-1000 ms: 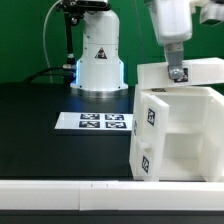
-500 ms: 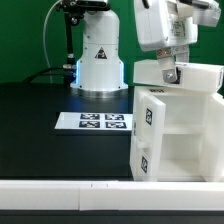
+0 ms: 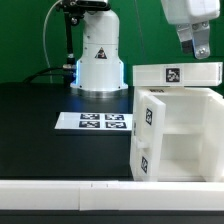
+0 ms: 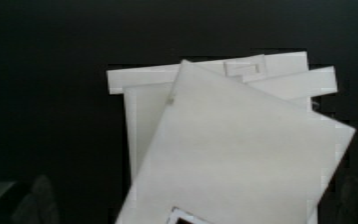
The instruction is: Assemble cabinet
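Observation:
The white cabinet (image 3: 176, 135) stands on the black table at the exterior view's right, its shelved compartments open to the front and square tags on its side. A flat white panel (image 3: 176, 73) with a tag lies on top of it. My gripper (image 3: 197, 50) hangs above the panel's right end, apart from it. In the wrist view the panel and cabinet (image 4: 220, 120) lie below, and the dark fingers (image 4: 30, 200) stand wide apart with nothing between them.
The marker board (image 3: 92, 122) lies on the table left of the cabinet. The white robot base (image 3: 98, 60) stands behind it. A long white rail (image 3: 60, 194) runs along the front edge.
My gripper was down on the top panel a second ago. It has let go and risen up and to the exterior view's right; the panel's tag now shows.

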`<control>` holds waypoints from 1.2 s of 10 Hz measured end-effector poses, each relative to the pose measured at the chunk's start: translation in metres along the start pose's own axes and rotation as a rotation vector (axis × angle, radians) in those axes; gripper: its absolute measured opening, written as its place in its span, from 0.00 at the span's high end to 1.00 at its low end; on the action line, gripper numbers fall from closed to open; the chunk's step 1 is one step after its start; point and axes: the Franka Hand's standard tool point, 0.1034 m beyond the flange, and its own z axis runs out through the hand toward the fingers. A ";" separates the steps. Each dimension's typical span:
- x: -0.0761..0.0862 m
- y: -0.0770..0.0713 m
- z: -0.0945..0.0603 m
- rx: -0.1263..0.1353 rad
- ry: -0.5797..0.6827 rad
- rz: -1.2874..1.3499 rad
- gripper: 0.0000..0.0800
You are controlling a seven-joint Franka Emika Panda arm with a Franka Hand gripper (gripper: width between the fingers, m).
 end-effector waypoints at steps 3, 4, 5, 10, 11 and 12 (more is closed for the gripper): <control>0.000 0.000 -0.002 -0.040 0.019 -0.361 0.00; -0.002 -0.003 -0.006 -0.047 0.021 -0.533 0.00; -0.004 -0.005 -0.007 -0.055 0.035 -0.735 0.00; -0.004 -0.003 -0.003 -0.116 0.081 -1.282 0.00; -0.008 -0.001 0.001 -0.149 0.070 -1.501 0.00; -0.011 0.000 0.004 -0.174 0.057 -1.643 0.00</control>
